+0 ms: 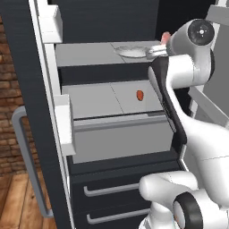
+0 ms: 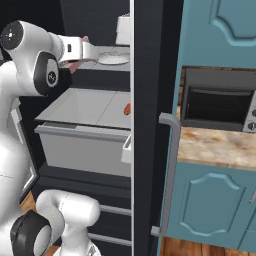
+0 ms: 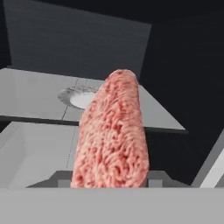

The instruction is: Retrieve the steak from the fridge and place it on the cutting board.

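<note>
**A:** Kitchen backdrop first: brick wall to one side, teal cabinets and a microwave [image 2: 220, 106] on a marbled counter [image 2: 215, 147] to the other. Between them stands the fridge [image 1: 27, 89], doors open, grey shelves and lower drawers exposed.

**B:** Arm position?

**A:** Reaching in at upper-shelf height. The gripper [image 2: 80, 54] is near the front edge of the upper shelf [image 1: 85, 53], close to a pale plate [image 1: 132, 52] that sits toward that shelf's right end.

**B:** And the steak?

**A:** The steak [image 3: 113, 135] stands up from between the jaws in the hand view, clamped around its middle, clear of the shelf. A pink sliver [image 1: 165, 36] shows beside the wrist in the left base view. Judgement: lifted, not yet withdrawn from the fridge.

**B:** Risks from here?

**A:** Three, as I read it. The grip looks to be around the middle, but a fast swing could make the slab flop or slide out. The right door [image 2: 145, 125] stands close by the arm's side; a wide retreat could clip it. The small orange-red item [image 1: 140, 95] on the shelf below is well apart, low concern.

**B:** Cutting board?

**A:** Location unknown; the carry may be long, which favours a slow exit.
</note>
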